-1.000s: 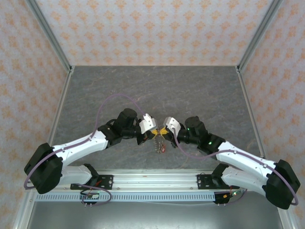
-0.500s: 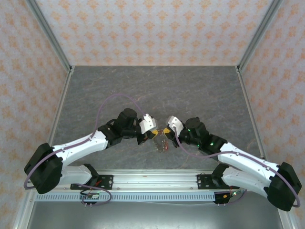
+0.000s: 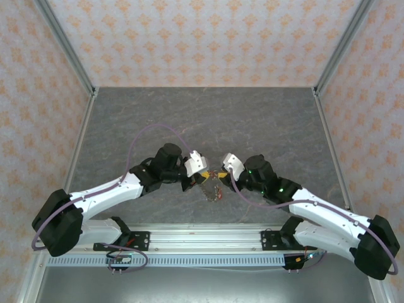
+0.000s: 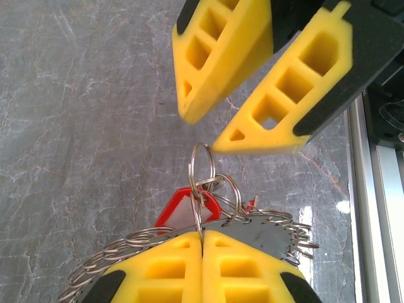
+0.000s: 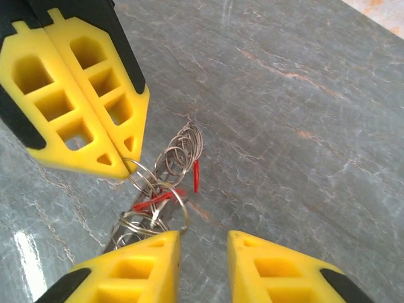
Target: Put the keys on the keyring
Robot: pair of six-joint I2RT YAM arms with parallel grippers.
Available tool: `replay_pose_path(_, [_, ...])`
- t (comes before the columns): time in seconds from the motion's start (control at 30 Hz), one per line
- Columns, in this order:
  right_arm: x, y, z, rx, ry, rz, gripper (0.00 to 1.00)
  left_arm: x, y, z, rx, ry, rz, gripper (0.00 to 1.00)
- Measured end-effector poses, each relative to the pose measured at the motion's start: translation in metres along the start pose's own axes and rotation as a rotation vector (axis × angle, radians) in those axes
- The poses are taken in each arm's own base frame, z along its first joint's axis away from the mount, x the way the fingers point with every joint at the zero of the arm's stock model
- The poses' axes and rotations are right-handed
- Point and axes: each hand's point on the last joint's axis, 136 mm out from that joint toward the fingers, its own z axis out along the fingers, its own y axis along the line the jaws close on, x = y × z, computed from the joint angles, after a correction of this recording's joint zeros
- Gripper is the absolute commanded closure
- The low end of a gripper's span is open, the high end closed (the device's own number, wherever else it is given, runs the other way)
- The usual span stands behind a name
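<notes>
The keyring [image 4: 268,231], a grey metal ring fringed with small wire rings, hangs from my left gripper [image 4: 202,235]. That gripper is shut, pinching a thin ring [image 4: 201,165] at the top of the bunch. A red tag [image 4: 182,209] of the keys sits among the rings. My right gripper [image 5: 203,237] is open with nothing between its fingers, and its left finger [image 5: 136,271] is next to the bunch [image 5: 165,173]. From above, my left gripper [image 3: 203,178] and my right gripper [image 3: 221,175] face each other over the keyring [image 3: 213,190].
Bare grey stone-patterned tabletop [image 3: 208,120] stretches behind and to both sides of the arms. Patterned walls with metal corner posts [image 3: 66,47] close it in. A metal rail [image 3: 202,237] runs along the near edge.
My right gripper has opened and let go of the ring it was pinching, drawing slightly back to the right. The bunch now hangs from my left gripper alone.
</notes>
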Motion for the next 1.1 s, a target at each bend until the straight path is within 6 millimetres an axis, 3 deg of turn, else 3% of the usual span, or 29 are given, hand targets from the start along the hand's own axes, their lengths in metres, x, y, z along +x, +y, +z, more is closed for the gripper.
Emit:
replay_pose_path(0.33, [-0.009,0.0,-0.016,0.008,-0.036,-0.057,0.78,-0.002,-0.007,0.0,0.042,-0.012,0.001,1.0])
replay_pose_path(0.63, [0.014,0.012,0.0,-0.051,-0.023,0.017,0.79,-0.006,-0.016,-0.001,0.094,-0.03,0.002,1.0])
replay_pose_path(0.87, [0.013,0.027,0.01,-0.138,-0.076,0.114,0.77,-0.013,-0.015,-0.001,0.09,-0.06,0.005,1.0])
replay_pose_path(1.1, [0.009,0.018,-0.001,-0.082,-0.097,0.108,0.74,-0.019,-0.013,-0.001,0.083,-0.082,0.004,1.0])
